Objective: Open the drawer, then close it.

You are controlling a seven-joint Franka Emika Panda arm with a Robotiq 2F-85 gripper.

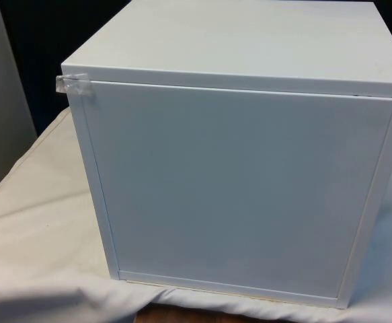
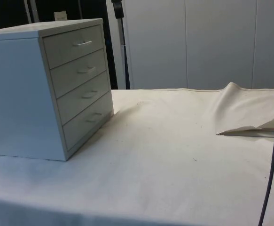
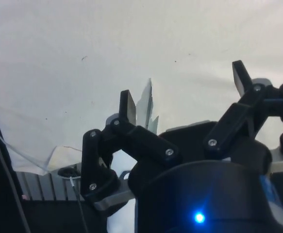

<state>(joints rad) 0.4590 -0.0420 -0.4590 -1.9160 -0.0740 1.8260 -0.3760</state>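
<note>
While the gripper (image 3: pixel 182 92) hangs with its fingers spread wide above bare white cloth (image 2: pixel 174 155), the white chest of drawers (image 2: pixel 47 84) stands at the side view's left, all four drawers flush shut, smooth flat panels, broad open cloth to its right.

Pretty much everything here is white or close to it: the chest of drawers (image 2: pixel 43 89) is plain white all over, no pattern, and its little handles (image 2: pixel 82 44) match. The cloth (image 2: pixel 165 155) looks off-white, a bit creamy, with tiny dark specks. The gripper (image 3: pixel 182 99) is black.
</note>
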